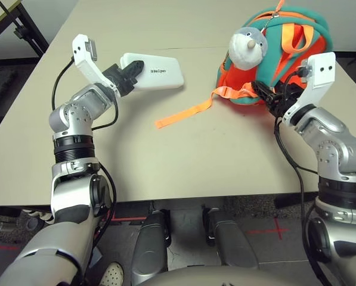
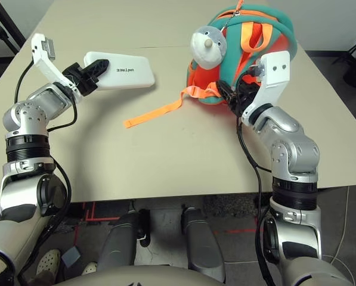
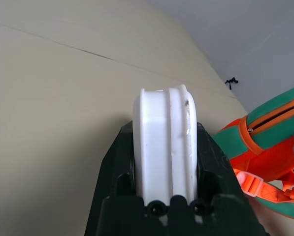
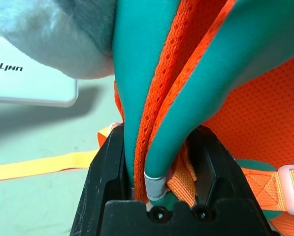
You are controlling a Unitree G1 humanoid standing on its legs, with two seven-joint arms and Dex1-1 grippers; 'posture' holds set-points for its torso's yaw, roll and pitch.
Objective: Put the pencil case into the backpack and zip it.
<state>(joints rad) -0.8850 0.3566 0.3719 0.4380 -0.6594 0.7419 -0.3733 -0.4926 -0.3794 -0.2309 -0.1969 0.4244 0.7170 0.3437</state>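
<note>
From my head camera, the case is held up above the table, its long axis running across the table from my left pincer toward the backpack. It is a white slab with rounded corners. Small grey print sits on its top, upside down from here and too fine to read in this view. My left pincer is clamped on the case's near short end. The backpack sits well apart from the case to the right, orange with teal trim, a grey plush charm on its front and a loose orange strap trailing over the table. My right pincer is at the backpack's lower edge.

Left wrist view: the case stands edge-on between my two black fingers, both pressed against its faces. Its seam runs straight away from me.

Right wrist view: my right pincer grips a fold of teal piping and orange mesh of the backpack. The case shows beyond, with mirrored letters reading roughly "UNIT".
</note>
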